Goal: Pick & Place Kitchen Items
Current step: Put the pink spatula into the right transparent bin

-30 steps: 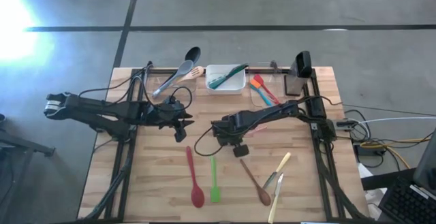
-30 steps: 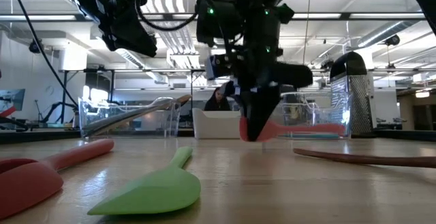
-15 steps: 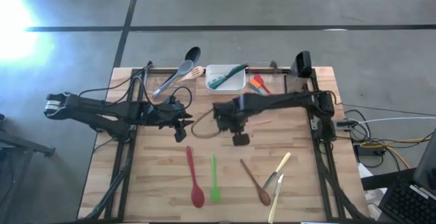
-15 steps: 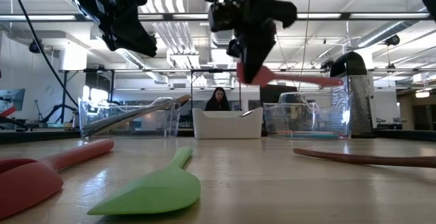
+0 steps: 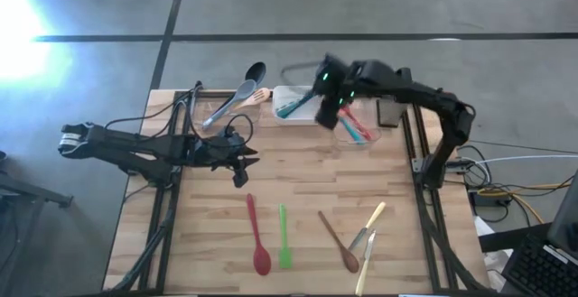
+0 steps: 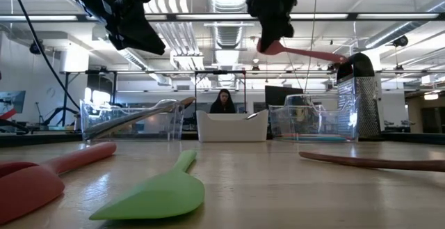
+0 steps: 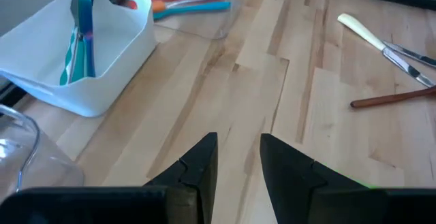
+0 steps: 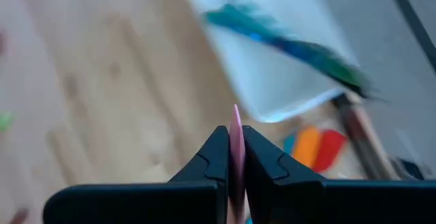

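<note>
The left tool [image 5: 237, 163] hangs above the worktop [image 5: 208, 234], its fingers slightly apart with nothing between them. In front of it lie a red spoon [image 5: 256, 236] and a green spatula [image 5: 284, 237]. The right tool [image 5: 327, 107], clamped on a pink spatula [image 6: 299, 51], is raised between the white tub [image 5: 307, 114] and the clear tub [image 5: 366, 139].

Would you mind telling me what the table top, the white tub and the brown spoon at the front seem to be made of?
Table top: pale wood planks, slightly shiny, with visible seams and grain. White tub: probably plastic, with smooth, thin, rounded walls. Brown spoon: likely wood, a dark, even brown with no shine, though its look leaves this open.
</note>
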You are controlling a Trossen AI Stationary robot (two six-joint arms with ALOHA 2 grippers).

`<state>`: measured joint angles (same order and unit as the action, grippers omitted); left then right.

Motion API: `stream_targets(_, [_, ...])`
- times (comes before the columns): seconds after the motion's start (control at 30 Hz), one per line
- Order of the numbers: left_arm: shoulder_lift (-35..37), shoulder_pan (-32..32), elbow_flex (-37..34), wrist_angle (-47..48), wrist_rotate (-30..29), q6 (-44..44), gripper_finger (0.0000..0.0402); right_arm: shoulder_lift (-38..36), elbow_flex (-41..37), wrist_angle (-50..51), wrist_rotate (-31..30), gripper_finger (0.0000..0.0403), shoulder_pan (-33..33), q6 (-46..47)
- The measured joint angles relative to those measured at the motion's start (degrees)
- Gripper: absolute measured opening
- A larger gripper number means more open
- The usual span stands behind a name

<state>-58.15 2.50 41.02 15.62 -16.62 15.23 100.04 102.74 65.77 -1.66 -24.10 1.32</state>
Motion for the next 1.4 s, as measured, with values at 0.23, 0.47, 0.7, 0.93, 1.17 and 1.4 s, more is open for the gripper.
stream_targets(0.23, [0.0,0.0,-0.7,-1.4,0.0,-0.5,0.0112,-0.6,0.8,-3.1,0.0,0.0011,-10.5,5.8])
stream_targets(0.47, [0.0,0.0,-2.1,-2.4,0.0,-0.5,0.0112,0.3,-1.7,-4.9,0.2,0.0011,-15.9,7.7])
stream_targets(0.7, [0.0,0.0,-3.8,-4.7,0.0,-0.2,0.0112,5.9,-2.4,-5.3,-0.5,0.0011,-16.6,5.7])
stream_targets(0.93, [0.0,0.0,-3.8,-4.7,0.4,-0.1,0.0112,12.0,-2.5,-4.2,-2.6,0.0011,-17.4,4.5])
stream_targets(1.17, [0.0,0.0,-3.8,-4.7,0.7,-0.1,0.0112,15.5,-2.7,-4.7,-2.9,0.0011,-17.3,3.6])
stream_targets(1.4, [0.1,0.0,-3.8,-4.5,1.1,0.0,0.0112,15.9,-5.4,-8.8,-3.4,0.0011,-18.1,4.5])
